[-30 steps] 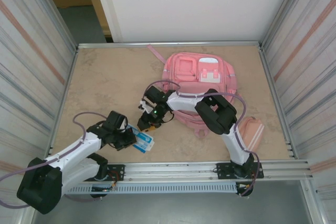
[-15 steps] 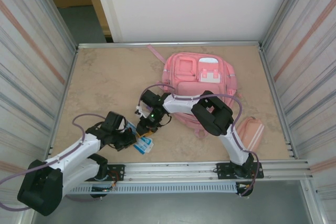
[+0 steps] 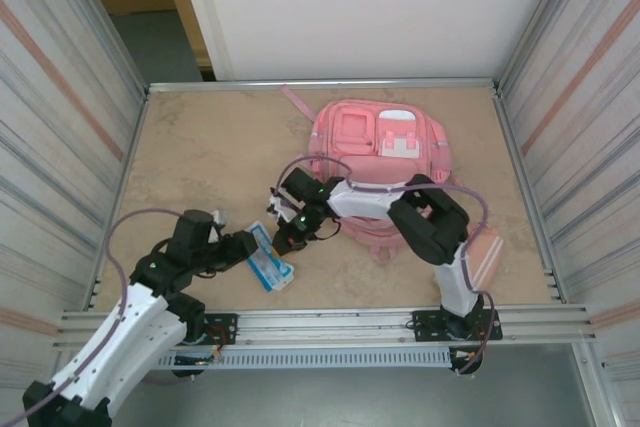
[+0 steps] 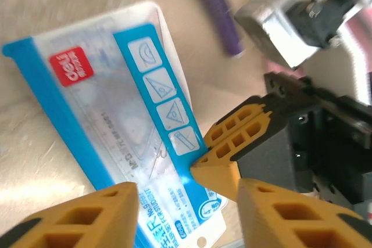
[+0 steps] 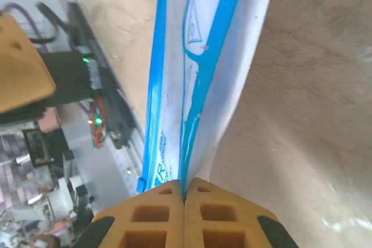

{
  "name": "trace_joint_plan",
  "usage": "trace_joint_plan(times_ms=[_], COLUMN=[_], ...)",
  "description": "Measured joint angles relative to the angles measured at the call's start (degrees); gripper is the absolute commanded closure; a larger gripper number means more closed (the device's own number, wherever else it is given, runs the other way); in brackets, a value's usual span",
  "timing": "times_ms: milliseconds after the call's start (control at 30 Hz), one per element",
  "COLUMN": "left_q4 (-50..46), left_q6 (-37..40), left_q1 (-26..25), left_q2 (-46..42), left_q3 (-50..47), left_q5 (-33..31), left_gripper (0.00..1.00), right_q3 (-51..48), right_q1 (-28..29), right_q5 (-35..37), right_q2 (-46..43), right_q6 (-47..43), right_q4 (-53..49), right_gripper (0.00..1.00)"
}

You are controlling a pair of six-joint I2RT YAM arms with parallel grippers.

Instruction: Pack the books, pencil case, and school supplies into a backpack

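The light blue pencil case (image 3: 270, 269) is held up off the table in front of the pink backpack (image 3: 380, 147). My right gripper (image 3: 285, 242) is shut on the case's white edge (image 5: 197, 56), its yellow fingertips (image 5: 185, 193) pressed together on it. In the left wrist view the same right gripper (image 4: 209, 164) pinches the case (image 4: 110, 132) at its side. My left gripper (image 4: 186, 219) is open, a finger on either side of the case's near end and neither pressed against it. The right arm's purple cable shows beyond the case.
A flat pale pink book (image 3: 488, 257) lies on the table at the right, partly behind the right arm. Metal rails (image 3: 330, 322) run along the near edge and ribbed walls close both sides. The table's left part (image 3: 200, 157) is bare.
My left gripper has opened, let go of the pencil case and risen. The right gripper has shut on the case's edge.
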Motion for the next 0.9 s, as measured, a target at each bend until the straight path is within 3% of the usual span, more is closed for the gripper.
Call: trace_joint_plan(times_ms=[167,467,500,600,667,800,900], left_q4=[2.3,10.3,10.7,12.4,14.1,17.9,19.7], left_q6=[-0.1,-0.3,-0.3,-0.2,-0.3,0.9,2.6], left_q1=[1.0,6.1,6.5,7.7,8.6,8.9,9.0], left_q2=[1.0,8.6,8.6,8.6,8.5,6.6,4.9], left_q3=[3.5,3.9,4.0,4.2,4.2,4.2,4.2], left_q5=[-0.8,6.9,7.3,9.0,11.0,13.8,15.8], left_gripper=[0.37,0.38,0.41,0.77,1.00,1.00,1.00], right_q3=[-3.6,-4.9,-5.0,-5.3,-5.8,-7.3,-11.7], right_q1=[-3.6,-3.6,-3.5,-3.5,-3.5,-3.5,-3.7], right_q5=[0.2,0.0,-0.1,-0.6,-1.4,-1.7,0.5], right_q2=[-8.2,-13.0,-13.1,-13.3,-13.3,-13.9,-18.6], right_q6=[0.3,1.3,1.4,1.5,2.3,3.3,3.1], right_q4=[4.4,7.7,7.8,8.3,9.5,12.1,15.3], right_gripper=[1.00,1.00,1.00,1.00,0.93,0.75,0.48])
